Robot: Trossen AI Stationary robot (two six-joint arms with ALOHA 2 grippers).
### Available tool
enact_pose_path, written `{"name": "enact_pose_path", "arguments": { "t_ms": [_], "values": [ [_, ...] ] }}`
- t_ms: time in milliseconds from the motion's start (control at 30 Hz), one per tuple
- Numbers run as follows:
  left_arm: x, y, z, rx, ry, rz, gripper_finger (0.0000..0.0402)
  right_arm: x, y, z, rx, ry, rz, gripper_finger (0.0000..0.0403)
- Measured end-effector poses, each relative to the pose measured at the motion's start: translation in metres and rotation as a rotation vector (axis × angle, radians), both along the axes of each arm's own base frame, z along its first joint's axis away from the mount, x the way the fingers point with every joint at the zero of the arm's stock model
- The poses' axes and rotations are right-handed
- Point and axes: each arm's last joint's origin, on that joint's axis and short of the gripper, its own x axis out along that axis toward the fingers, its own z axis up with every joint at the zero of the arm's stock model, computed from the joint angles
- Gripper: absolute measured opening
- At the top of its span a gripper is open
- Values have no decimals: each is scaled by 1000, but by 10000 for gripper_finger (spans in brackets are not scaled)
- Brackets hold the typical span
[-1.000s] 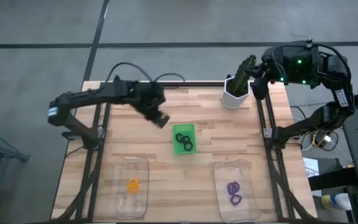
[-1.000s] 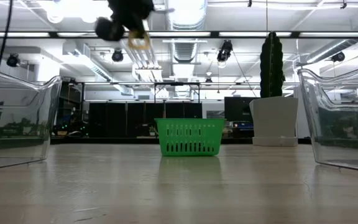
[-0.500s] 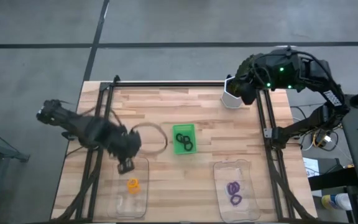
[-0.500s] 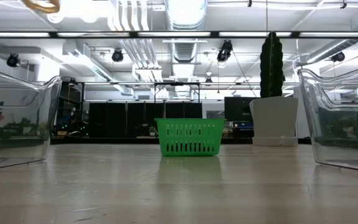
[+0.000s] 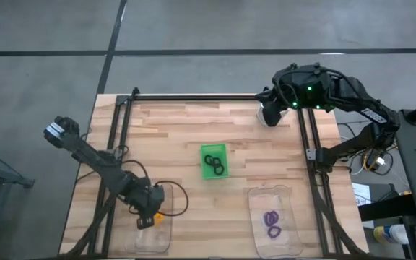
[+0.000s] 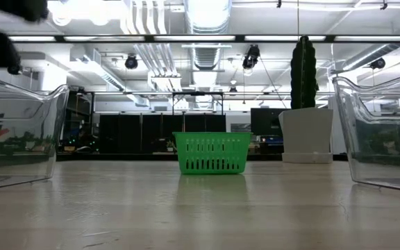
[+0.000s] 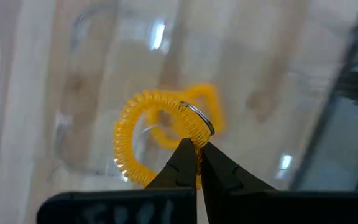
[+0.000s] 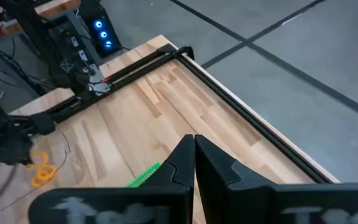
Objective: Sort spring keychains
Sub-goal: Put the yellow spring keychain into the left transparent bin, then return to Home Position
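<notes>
My left gripper (image 7: pixel 197 149) is shut on an orange spring keychain (image 7: pixel 135 146) and hovers over the left clear container (image 5: pixel 154 231) near the table's near edge. A second orange keychain (image 7: pixel 209 99) lies in that container behind the held one. Black keychains (image 5: pixel 214 164) lie in the green tray (image 5: pixel 213 149) at mid-table. Purple keychains (image 5: pixel 271 222) lie in the right clear container (image 5: pixel 253 217). My right gripper (image 8: pixel 194 149) is shut on nothing, high over the table's far right corner by the white pot (image 5: pixel 268 115). My left gripper pinches the orange keychain's coil right beside its metal ring (image 7: pixel 199 119), between the two fingertips (image 7: pixel 182 155). The fingers come from above, pointing down into the container. The loop (image 7: pixel 124 155) spreads out to one side of the fingers; whether it touches the container's floor I cannot tell.
A white pot with a green plant (image 6: pixel 304 132) stands at the far right corner. In the low view the clear containers' walls (image 6: pixel 19 132) (image 6: pixel 384 132) rise at both sides, with the green tray (image 6: pixel 212 153) between them. Black rails (image 5: pixel 193 97) edge the table. Bare wood lies around the tray.
My left gripper has swung from beside the green tray's far left corner toward the near edge and the left, down over the left container, carrying the orange keychain with it. My right arm has shifted leftward over the white pot.
</notes>
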Motion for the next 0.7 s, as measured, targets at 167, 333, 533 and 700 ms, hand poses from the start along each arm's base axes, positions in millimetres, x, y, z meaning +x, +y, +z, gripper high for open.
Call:
{"name": "enact_pose_path", "arguments": {
  "t_ms": [167, 333, 533, 700],
  "values": [
    [-7, 10, -25, 25, 93, 120, 19, 5, 0, -8, 39, 10, 6, 8],
    [-3, 6, -29, -48, 50, 136, 82, 9, 0, -17, 94, 27, 5, 8],
    [2, 3, -19, -86, -4, 116, 164, 11, 4, -20, 137, 29, 52, 8],
    [6, 2, 11, -108, -94, 104, 171, 12, 7, -19, 182, 22, 120, 8]
  ]
}}
